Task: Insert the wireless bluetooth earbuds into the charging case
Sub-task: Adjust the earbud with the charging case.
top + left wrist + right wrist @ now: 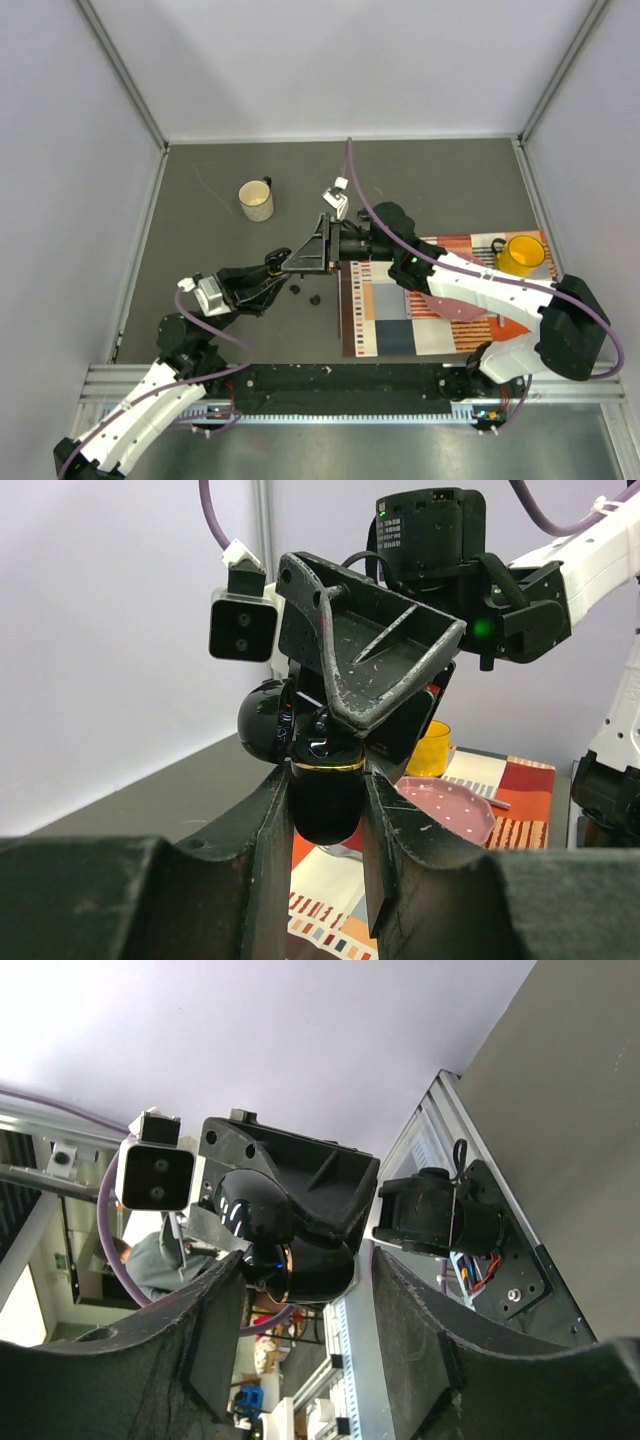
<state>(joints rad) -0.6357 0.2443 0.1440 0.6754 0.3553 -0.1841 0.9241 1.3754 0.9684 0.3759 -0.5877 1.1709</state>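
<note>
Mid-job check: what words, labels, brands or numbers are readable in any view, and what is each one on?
No text can be read in any view.
White print on a label on the black box at the top of the left wrist view: too small to read.
Charging case, cream mug, yellow mug: no print shows.

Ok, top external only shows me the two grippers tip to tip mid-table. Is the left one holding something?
Observer: Yes, the left gripper is shut on the charging case, black with a gold band.
Operator: Lid open?
Observer: Open; the lid is swung back.
Operator: And the right gripper?
Observer: The right gripper is open, its fingers either side of the case.
</note>
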